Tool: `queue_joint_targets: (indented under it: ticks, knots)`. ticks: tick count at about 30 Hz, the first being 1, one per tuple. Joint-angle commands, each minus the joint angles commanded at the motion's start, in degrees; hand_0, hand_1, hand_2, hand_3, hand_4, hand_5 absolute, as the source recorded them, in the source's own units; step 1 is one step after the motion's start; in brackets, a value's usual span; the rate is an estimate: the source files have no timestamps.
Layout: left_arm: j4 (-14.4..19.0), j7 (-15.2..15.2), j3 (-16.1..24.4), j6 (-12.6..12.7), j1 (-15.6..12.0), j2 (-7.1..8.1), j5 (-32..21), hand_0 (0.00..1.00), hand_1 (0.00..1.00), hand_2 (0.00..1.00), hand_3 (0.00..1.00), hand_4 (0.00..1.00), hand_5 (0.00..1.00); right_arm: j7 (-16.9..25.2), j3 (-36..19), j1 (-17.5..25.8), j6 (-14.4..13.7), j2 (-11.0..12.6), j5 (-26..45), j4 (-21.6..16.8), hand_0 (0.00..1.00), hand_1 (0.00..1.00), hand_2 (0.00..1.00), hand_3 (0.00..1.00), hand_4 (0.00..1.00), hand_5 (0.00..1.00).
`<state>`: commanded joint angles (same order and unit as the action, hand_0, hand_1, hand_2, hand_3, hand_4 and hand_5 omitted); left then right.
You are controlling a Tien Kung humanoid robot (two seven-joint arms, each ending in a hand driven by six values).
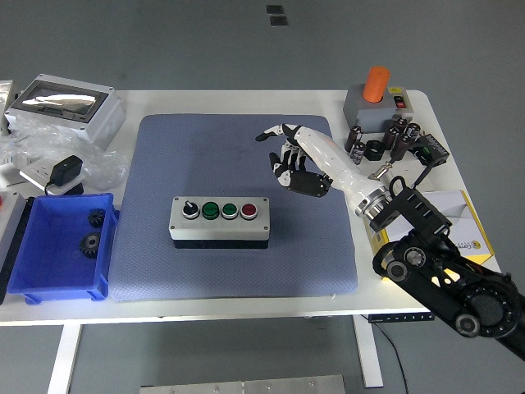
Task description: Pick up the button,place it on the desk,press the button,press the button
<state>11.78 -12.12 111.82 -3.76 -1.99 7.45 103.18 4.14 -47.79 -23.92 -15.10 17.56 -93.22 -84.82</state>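
Observation:
The grey button box [220, 220] lies on the blue mat [238, 156], with a black knob, two green buttons and a red button in a row on top. My right hand [289, 161] hovers above the mat, up and to the right of the box, well apart from it. Its fingers are partly curled with the index finger extended to the left, and it holds nothing. The left arm is out of view.
A blue bin [59, 245] with gears stands at the left. A grey enclosure [66, 105] and a black adapter [66, 174] lie at the back left. At the back right are an orange-topped grey box [376, 98], several capacitors [394, 139] and a white plate [405, 177].

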Motion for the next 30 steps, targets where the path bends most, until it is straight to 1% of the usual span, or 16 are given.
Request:
queue_joint_targets:
  ticks: [3,4,6,8,9,10,15,16,18,21,22,30]
  knots:
    - [-0.02,0.03,0.47,-0.17,0.12,-0.05,0.76,0.657,0.620,0.612,0.734,0.906,0.591,3.30,-2.83,2.03,-2.83,-0.03,2.87,-0.77,0.599,0.671,0.703,0.845,0.749,0.293]
    - [-0.04,0.09,0.65,-0.22,0.19,-0.03,1.04,0.658,0.619,0.612,0.734,0.905,0.592,4.42,-3.86,2.71,-3.55,0.04,3.64,-1.11,0.790,0.816,0.881,0.931,0.885,0.405]
    - [-0.08,0.19,1.14,-0.37,0.48,0.05,1.78,0.658,0.619,0.612,0.734,0.905,0.592,6.61,-6.22,4.44,-4.72,0.40,5.44,-1.95,0.790,0.816,0.881,0.931,0.885,0.405]
    - [-0.06,0.12,1.50,-0.54,0.75,0.12,2.37,0.658,0.619,0.612,0.734,0.905,0.592,8.17,-8.41,6.05,-5.18,0.80,7.22,-2.52,0.790,0.816,0.881,0.931,0.885,0.405]
    - [-0.08,0.13,1.62,-0.62,0.86,0.18,2.58,0.658,0.619,0.612,0.734,0.905,0.592,8.89,-9.48,6.93,-5.15,1.01,8.24,-2.65,0.790,0.816,0.881,0.931,0.885,0.405]
    - [-0.09,0.11,1.80,-0.71,0.97,0.26,2.87,0.657,0.620,0.613,0.737,0.905,0.594,9.65,-10.74,7.98,-4.99,1.22,9.51,-2.76,0.829,0.846,0.900,0.940,0.924,0.503]
    - [-0.24,0.20,2.51,-1.17,1.29,0.73,4.14,0.657,0.620,0.613,0.737,0.905,0.594,12.33,-16.71,12.95,-2.93,1.44,16.02,-2.64,0.829,0.846,0.900,0.940,0.924,0.503]
    - [-0.27,0.19,2.61,-1.24,1.34,0.82,4.35,0.657,0.620,0.613,0.735,0.903,0.593,12.71,-17.90,13.76,-2.58,1.37,17.34,-2.57,0.836,0.831,0.871,0.890,0.901,0.529]
    - [-0.22,-0.02,2.70,-1.32,1.45,1.02,4.61,0.657,0.620,0.613,0.735,0.903,0.593,13.30,-20.16,15.00,-1.98,1.14,19.81,-2.50,0.836,0.831,0.871,0.890,0.901,0.529]
    - [-0.08,-0.41,2.75,-1.40,1.61,1.30,4.83,0.657,0.620,0.613,0.735,0.903,0.593,13.80,-22.59,15.83,-0.91,0.68,23.11,-2.55,0.836,0.831,0.871,0.890,0.901,0.529]
    - [-0.06,-0.47,2.79,-1.44,1.66,1.39,4.95,0.657,0.619,0.615,0.735,0.905,0.594,13.90,-23.28,15.95,-0.60,0.52,23.93,-2.65,0.811,0.808,0.834,0.839,0.882,0.547]
    - [-0.30,-0.11,3.64,-1.65,2.30,1.99,6.29,0.657,0.618,0.615,0.734,0.905,0.592,14.71,-26.12,16.72,0.53,0.12,26.33,-3.23,0.809,0.804,0.819,0.825,0.872,0.548]
